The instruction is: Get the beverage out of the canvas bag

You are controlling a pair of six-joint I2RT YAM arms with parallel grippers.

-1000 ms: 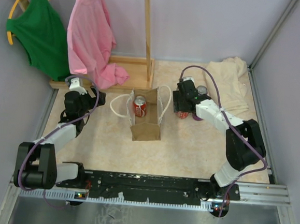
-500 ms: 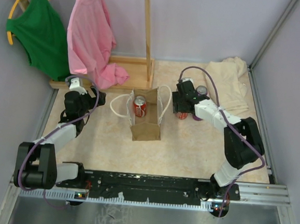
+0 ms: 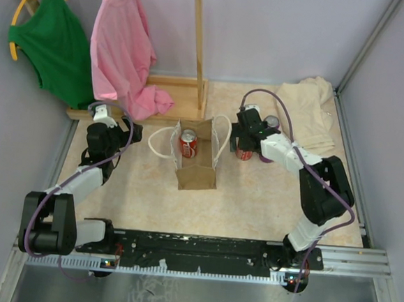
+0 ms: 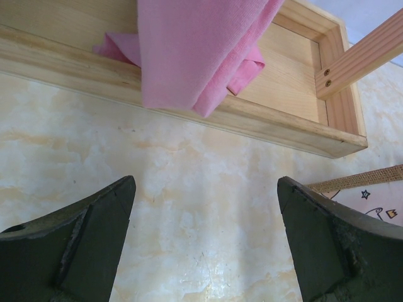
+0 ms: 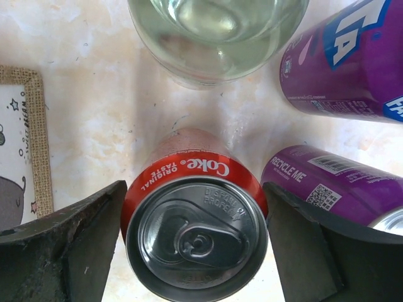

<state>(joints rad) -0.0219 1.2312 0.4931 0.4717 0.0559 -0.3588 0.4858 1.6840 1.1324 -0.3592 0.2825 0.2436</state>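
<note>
Right gripper (image 5: 195,189) straddles a standing cola can (image 5: 196,242) at the bag's (image 3: 196,166) three o'clock, and whether it grips is unclear. Next, probably let go and fetch the second can (image 3: 188,143) inside.

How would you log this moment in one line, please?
left tool open above table | right tool straddling Coke can standing outside canvas bag, grip unclear | red can inside bag
</note>
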